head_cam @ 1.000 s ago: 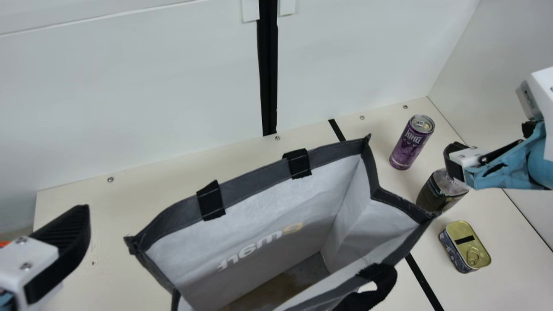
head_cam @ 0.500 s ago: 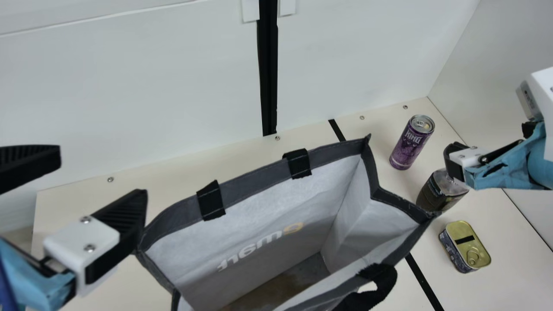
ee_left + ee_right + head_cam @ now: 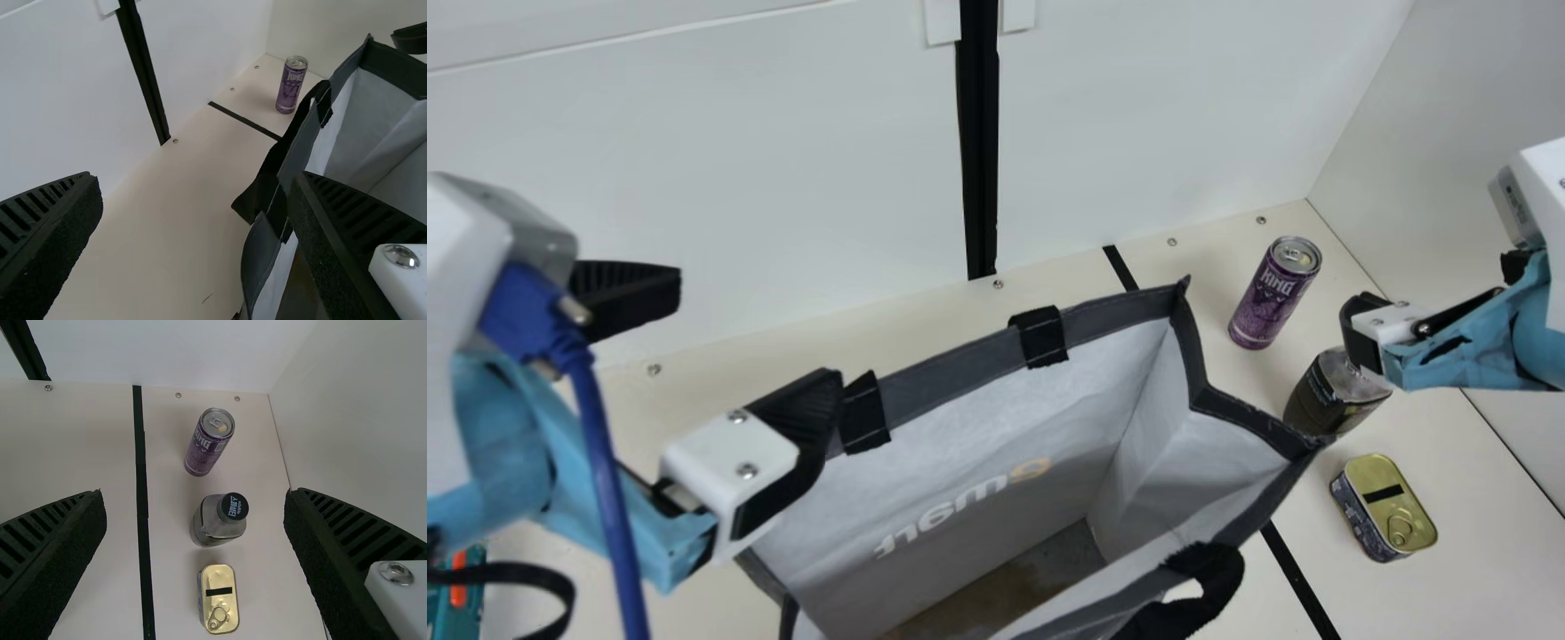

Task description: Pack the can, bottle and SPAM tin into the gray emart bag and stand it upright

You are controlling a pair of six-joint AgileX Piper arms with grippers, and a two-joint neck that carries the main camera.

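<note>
- We have the gray emart bag standing open on the table, with the can, bottle and SPAM tin outside it, in a rough row beyond its far side from our left arm.
- Our left gripper is spread wide, pinching nothing, with one finger over the bag's mouth and the other outside its rim.
- Our right gripper is spread too, above the bottle, holding nothing.
- If we push the left finger sideways, we could drag the soft rim, fold the wall inward or tip the unladen bag.
- If we close off-line, we may snag the black strap as well as the wall, or miss the edge.
- If the right gripper comes down off-centre, a finger could knock the bottle into the can or the tin, since they stand near.
- The bag's near side and handle are cut off at the main view's bottom edge, and we see just part of its floor.
- Our right gripper covers the bottle's top in the main view; the right wrist view shows its cap.
</note>
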